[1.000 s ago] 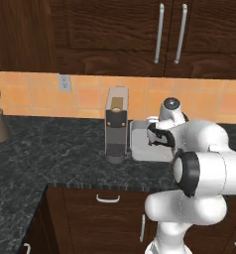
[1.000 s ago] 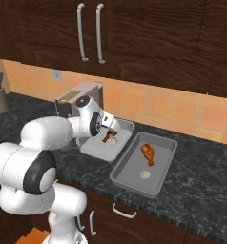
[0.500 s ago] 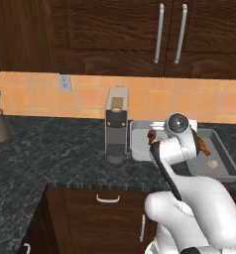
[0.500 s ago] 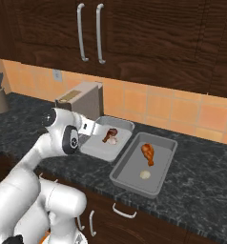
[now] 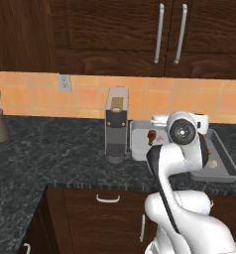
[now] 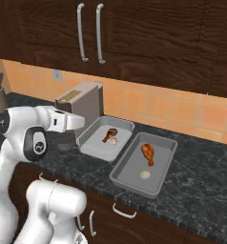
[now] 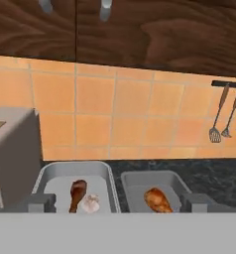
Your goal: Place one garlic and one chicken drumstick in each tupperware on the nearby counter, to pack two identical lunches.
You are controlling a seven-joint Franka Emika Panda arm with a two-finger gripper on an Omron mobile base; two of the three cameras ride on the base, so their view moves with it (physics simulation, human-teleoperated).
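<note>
Arm (image 6: pixel 25 138) pulled back; speckled counter (image 6: pixel 201 176), orange tile backsplash (image 6: pixel 182 112).

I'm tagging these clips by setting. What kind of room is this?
A rendered home kitchen, most likely: speckled stone counter with a coffee machine, dark wood cabinets above an orange tiled backsplash, utensils hanging on a wall rail.

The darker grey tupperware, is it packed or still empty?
Packed: the darker grey tupperware holds a chicken drumstick and a garlic, lying apart on its floor.
</note>
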